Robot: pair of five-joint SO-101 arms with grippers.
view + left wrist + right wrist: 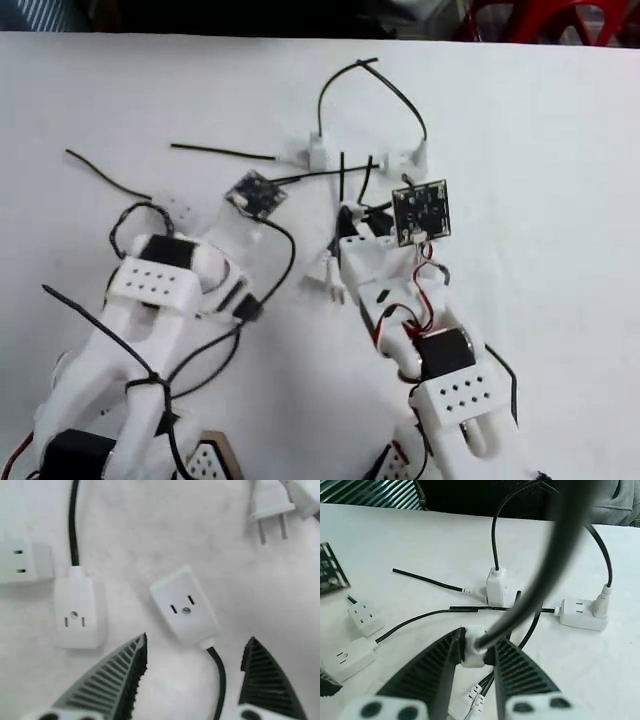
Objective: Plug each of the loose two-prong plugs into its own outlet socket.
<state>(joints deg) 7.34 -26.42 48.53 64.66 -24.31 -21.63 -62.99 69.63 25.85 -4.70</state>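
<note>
Mid-table [560, 150], the right gripper [476, 639] pinched a white plug [471, 656] by its body, seemingly light, hard and tugged by its stiff cord [530, 595]; the left gripper [195, 647] gaped wide over a socket [184, 611].

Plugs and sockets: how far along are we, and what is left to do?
Done, it seems: a white plug sits in the white socket block. In hand: the right claw is shut on a white two-prong plug with black cord, not yet inserted. The open left claw hovers over a white socket on a black cord, empty, like its white neighbour socket. Left: seating the held plug and the two other loose plugs on the table.
</note>
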